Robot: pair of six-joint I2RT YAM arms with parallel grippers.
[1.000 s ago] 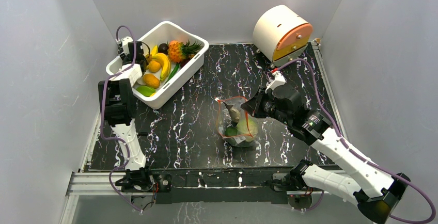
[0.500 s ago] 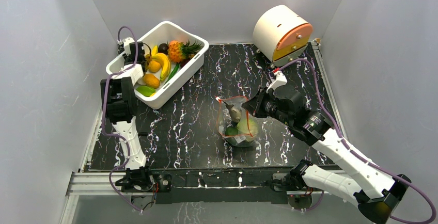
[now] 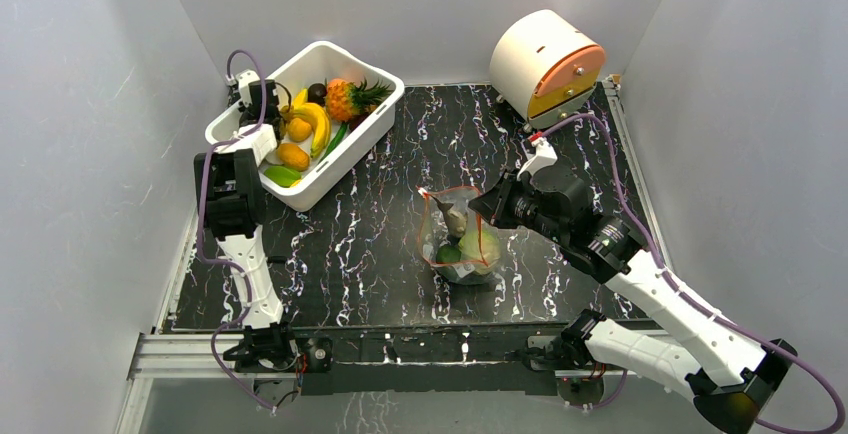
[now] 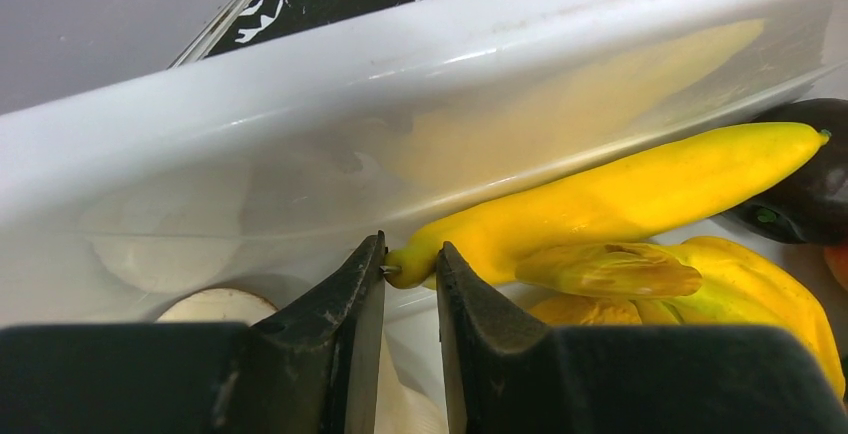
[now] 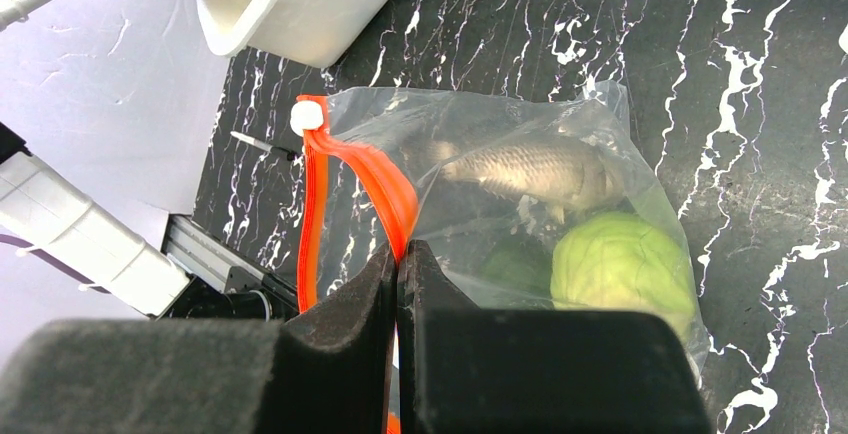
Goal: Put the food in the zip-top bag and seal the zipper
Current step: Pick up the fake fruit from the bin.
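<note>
Left gripper [image 4: 410, 247] jaws narrowed, perhaps pinching smooth yellow banana [image 4: 620, 194]; right gripper [image 5: 400, 250] clamps red zipper [image 5: 372, 179].

White rectangular tub [image 3: 352, 154] stands at the far left of the black, white-veined surface [image 3: 380, 224]. Cream drum-shaped unit with an orange end face [image 3: 535, 59] sits at the far-right corner, well apart from the tub. Grey walls enclose the sides.

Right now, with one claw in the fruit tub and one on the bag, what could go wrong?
1. The left gripper has only the banana's thin tip between its jaws, beside the tub wall; the banana could slip out or swing on lifting.
2. The right gripper pinches just one spot of the red zipper; if that slips, the zip-top bag may sag shut.
</note>
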